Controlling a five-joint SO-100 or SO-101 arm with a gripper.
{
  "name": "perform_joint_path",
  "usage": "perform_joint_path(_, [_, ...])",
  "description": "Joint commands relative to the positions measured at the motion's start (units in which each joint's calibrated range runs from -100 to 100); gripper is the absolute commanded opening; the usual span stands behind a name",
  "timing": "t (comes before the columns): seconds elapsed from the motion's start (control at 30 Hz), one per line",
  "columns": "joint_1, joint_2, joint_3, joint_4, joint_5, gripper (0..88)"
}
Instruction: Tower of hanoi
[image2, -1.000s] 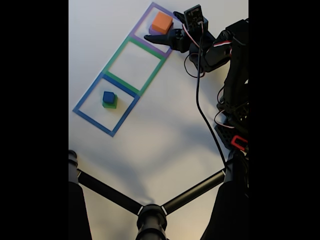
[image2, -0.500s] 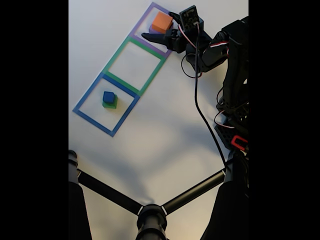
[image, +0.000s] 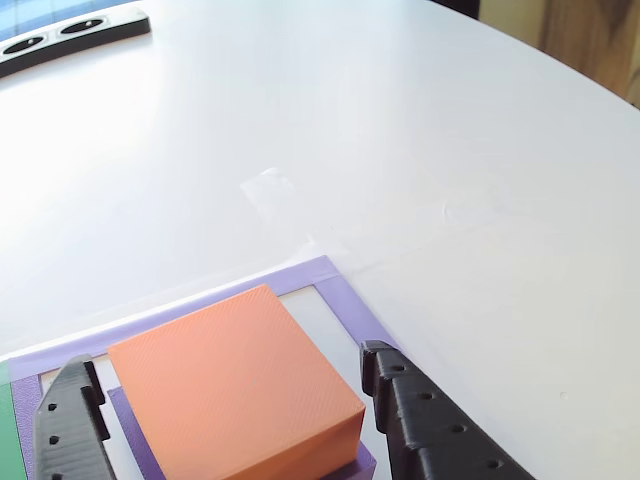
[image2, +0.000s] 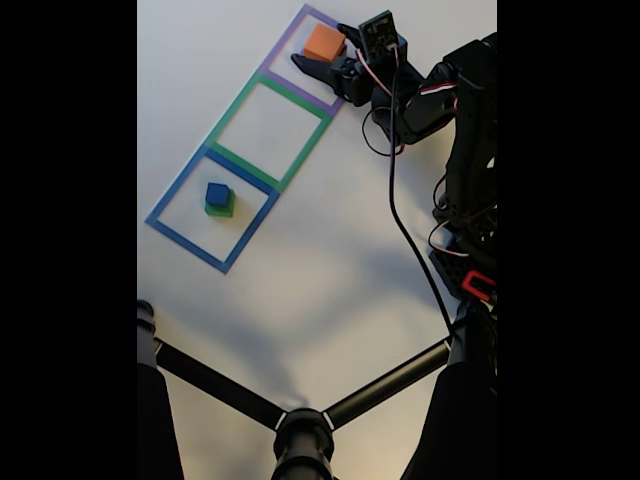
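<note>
Orange block (image: 235, 385) sits atop a purple block (image: 135, 425), both inside the purple frame (image: 345, 295) at the top end of the three-frame row in the fixed view; only thin purple edges show beneath, so purple is the wider piece, i.e. smaller on larger per Hanoi rule. Hand (image: 225, 420) straddles the orange block, fingers spread wide: one finger (image: 70, 425) just beside its left side, the other (image: 420, 420) just beside its right w/ a small gap; no squeeze evident, block lies flat. Judgement: pose fits closing in for a pick, not backing off post-drop. Green frame (image2: 268, 122) in the middle holds nothing. Blue frame (image2: 185, 178) at the far end holds a blue block (image2: 217, 193) on a green block (image2: 221, 208), again small on large. Arm (image2: 455, 120) reaches in from the right of the fixed view, cable trailing over the white table (image2: 330, 260).
</note>
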Motion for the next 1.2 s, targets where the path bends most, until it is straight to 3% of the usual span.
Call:
perform_joint_path(0.0, [-1.07,-1.0,-1.41,-1.49,0.0,22.9])
perform_joint_path(0.87, [-2.44,-1.72,-1.32,-1.0,0.0,9.4])
perform_joint_path(1.17, [-5.65,-16.71,2.77,10.98,0.0,9.1])
